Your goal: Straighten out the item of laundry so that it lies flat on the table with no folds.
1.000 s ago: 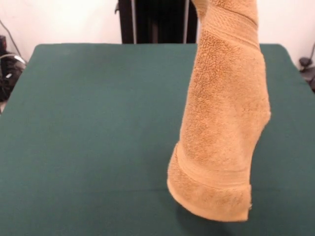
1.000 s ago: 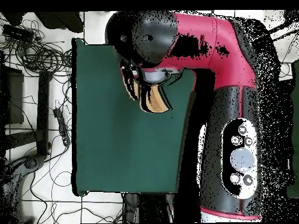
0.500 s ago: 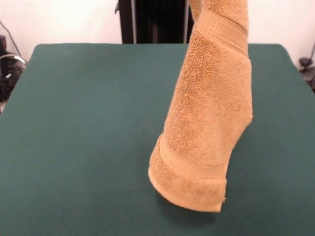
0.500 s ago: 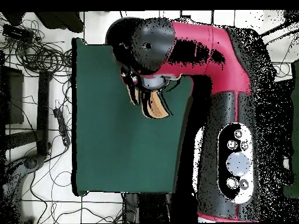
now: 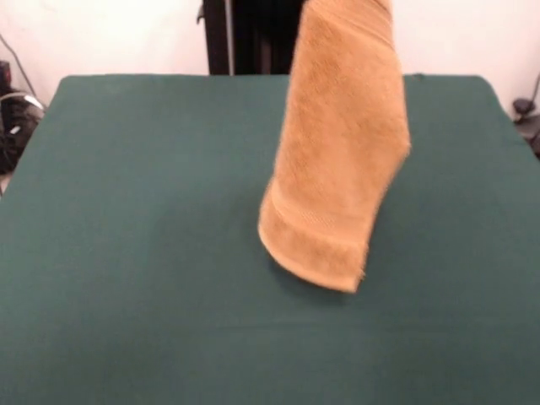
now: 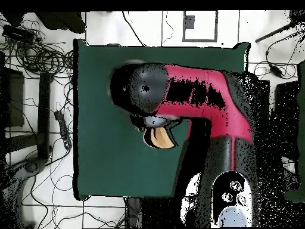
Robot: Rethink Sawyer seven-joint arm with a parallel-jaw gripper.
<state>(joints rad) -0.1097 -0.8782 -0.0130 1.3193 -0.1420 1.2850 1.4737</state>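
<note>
Towel [image 5: 337, 160]: hangs doubled, clear of the surface [image 5: 126, 253]; claw unseen, grip cannot be told; best lowered slowly, hem first, then dragged flat.

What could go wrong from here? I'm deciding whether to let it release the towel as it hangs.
The towel hangs doubled, its lower hem apparently off the table. Released like this, it would probably land in a heap, folds intact. It also looks tilted, as if swinging, so it might settle skewed. The grip itself is hidden above the front view and under the arm overhead, so a slipping hold would go unnoticed.
</note>
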